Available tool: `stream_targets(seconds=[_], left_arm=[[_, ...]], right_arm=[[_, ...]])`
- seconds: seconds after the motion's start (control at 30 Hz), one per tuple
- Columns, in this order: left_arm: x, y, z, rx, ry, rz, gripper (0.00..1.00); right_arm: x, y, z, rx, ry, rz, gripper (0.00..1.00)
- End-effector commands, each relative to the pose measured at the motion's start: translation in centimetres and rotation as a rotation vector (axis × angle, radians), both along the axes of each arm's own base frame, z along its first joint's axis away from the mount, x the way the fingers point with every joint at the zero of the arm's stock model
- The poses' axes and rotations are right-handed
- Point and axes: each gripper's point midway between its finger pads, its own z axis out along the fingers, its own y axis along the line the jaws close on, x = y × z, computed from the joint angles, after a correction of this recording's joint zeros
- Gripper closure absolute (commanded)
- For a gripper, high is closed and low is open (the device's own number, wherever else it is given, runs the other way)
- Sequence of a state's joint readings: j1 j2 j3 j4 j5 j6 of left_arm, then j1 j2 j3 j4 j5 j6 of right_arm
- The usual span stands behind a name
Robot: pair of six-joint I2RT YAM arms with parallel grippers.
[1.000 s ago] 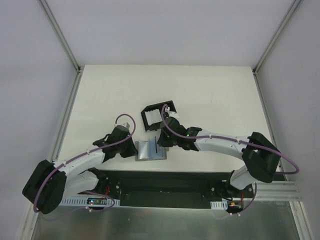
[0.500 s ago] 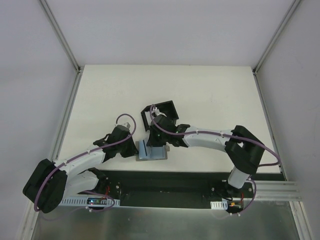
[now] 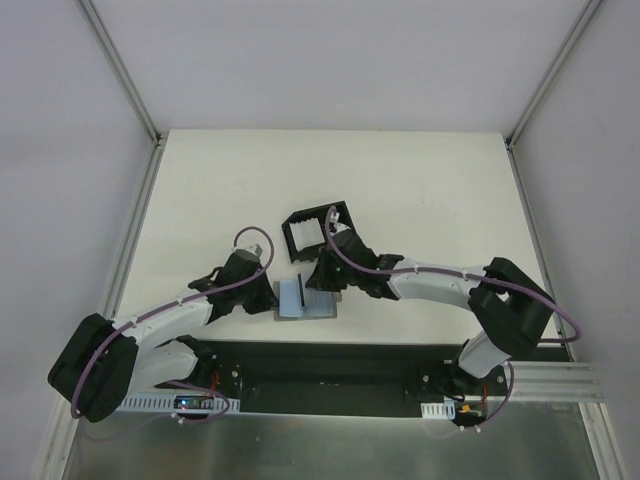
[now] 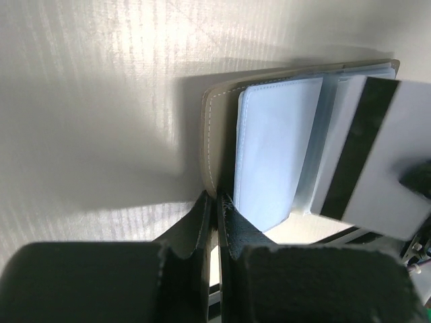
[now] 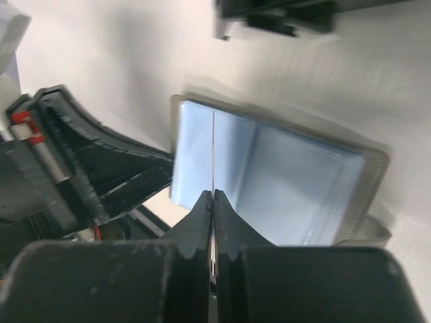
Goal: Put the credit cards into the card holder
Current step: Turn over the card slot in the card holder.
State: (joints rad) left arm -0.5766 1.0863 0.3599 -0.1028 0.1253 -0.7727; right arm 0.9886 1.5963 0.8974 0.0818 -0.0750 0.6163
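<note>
The grey wallet lies open near the table's front edge, its pale blue sleeves showing. My left gripper is shut on the wallet's left edge; the left wrist view shows its tips pinching the grey cover. My right gripper is shut on a credit card held upright on edge over the wallet's left half. The card shows a black stripe in the left wrist view and a thin line in the right wrist view. The black card holder stands just behind the wallet.
The card holder also shows at the top of the right wrist view. The left arm's fingers lie left of the wallet in that view. The table's front edge and the black base rail run just below the wallet.
My right gripper has shifted slightly over the wallet and is still moving, with the card standing over its left half. The left gripper has stayed on the wallet's edge.
</note>
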Motion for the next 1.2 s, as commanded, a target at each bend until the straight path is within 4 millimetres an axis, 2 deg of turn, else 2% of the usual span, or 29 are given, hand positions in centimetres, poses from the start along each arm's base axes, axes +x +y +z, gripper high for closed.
stream_targets(seconds=[0.0,0.13,0.43,0.6,0.7,1.17], left_arm=[[-2.6,2.2,-2.9,0.118,0.106,-0.022,1.00],[-2.6,2.0,-3.2,0.111,0.118,-0.026,1.00],[-2.7,1.9,-3.2,0.108,0.123,-0.023,1.00],[-2.6,1.9,-3.1,0.106,0.119,-0.021,1.00],[-2.6,1.8,-3.1,0.104,0.122,-0.024,1.00],[-2.5,1.7,-3.0,0.101,0.119,-0.030,1.00]], right_arm=[[0.3,0.1,0.2,0.117,0.022,-0.027,1.00],[0.6,-0.1,-1.0,0.124,0.039,-0.051,1.00],[0.6,-2.2,-3.8,0.104,0.098,-0.157,1.00],[0.6,-3.0,-3.9,0.112,0.088,-0.188,1.00],[0.6,-2.9,-3.5,0.123,0.080,-0.179,1.00],[0.5,-3.5,-3.8,0.128,0.088,-0.196,1.00]])
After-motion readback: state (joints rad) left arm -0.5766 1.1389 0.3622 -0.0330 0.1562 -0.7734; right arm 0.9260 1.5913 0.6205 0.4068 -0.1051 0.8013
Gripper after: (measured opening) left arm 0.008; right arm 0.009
